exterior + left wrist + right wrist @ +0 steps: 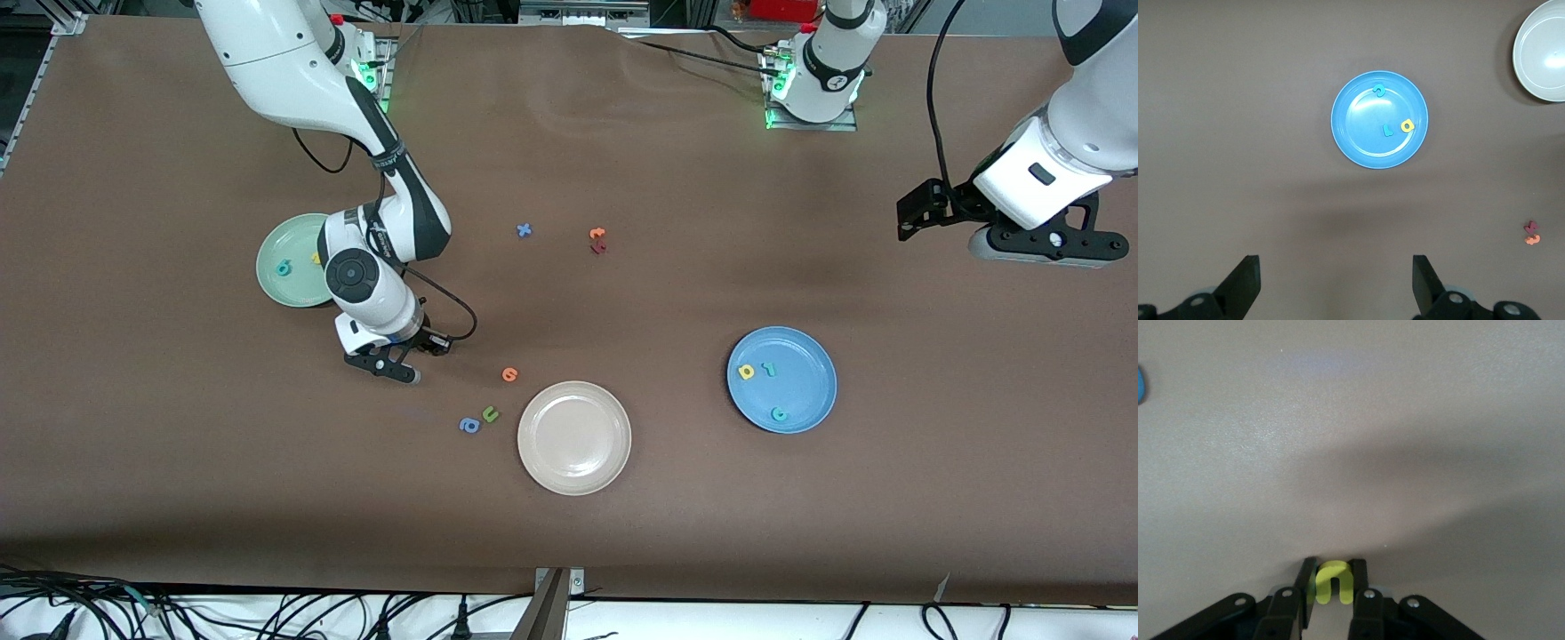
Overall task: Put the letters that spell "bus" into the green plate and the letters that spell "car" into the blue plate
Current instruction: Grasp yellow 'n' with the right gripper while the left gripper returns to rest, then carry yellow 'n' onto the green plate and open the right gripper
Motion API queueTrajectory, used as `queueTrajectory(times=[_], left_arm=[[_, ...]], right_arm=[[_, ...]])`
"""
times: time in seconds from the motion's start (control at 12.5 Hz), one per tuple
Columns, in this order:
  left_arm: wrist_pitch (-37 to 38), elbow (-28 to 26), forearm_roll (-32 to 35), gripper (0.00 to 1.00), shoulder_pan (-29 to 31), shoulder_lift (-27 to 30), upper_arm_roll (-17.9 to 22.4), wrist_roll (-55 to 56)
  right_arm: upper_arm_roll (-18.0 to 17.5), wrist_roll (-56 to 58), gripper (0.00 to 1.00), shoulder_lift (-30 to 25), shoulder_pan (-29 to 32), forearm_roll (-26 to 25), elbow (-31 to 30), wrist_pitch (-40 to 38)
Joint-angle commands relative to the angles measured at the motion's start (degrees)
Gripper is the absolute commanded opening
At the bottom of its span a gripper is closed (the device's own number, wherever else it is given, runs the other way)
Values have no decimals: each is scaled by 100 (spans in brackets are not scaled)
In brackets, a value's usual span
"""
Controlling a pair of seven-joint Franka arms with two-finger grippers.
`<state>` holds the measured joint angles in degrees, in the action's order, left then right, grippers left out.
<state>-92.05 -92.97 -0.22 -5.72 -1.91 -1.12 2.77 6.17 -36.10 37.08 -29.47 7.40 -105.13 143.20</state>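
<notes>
My right gripper is down at the tabletop beside the green plate, shut on the yellow u, which only shows in the right wrist view. A teal b lies in the green plate, with a yellow letter half hidden by the right arm. The blue plate holds a yellow a, a teal r and a teal c. My left gripper waits open and empty, high above the left arm's end of the table.
A beige plate stands nearer the front camera, between the two other plates. Loose letters lie about: a blue a, a green u, an orange one, a blue x, and an orange and dark red pair.
</notes>
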Motion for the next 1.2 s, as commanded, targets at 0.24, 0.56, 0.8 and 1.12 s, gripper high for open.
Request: queueTrajectory(times=[0.24,0.56,0.8,1.12], left_arm=[[108,-28,-57,100,-35,95,112,-110],[108,-28,-57,100,-43,95,112,-110],[108,-28,-57,100,-35,86,112,-110],[108,-28,-57,100,-35,86,112,-119]], right_arm=[[278,347,4,-612,11,25,511,-2299],[893,1453,4,-1763,29,-1,-504,-3448],[1367,2245,4,-2188,20,-211,-1570,-3150],[1879,3038,4,-2311,20,-239,-2712,-2159]])
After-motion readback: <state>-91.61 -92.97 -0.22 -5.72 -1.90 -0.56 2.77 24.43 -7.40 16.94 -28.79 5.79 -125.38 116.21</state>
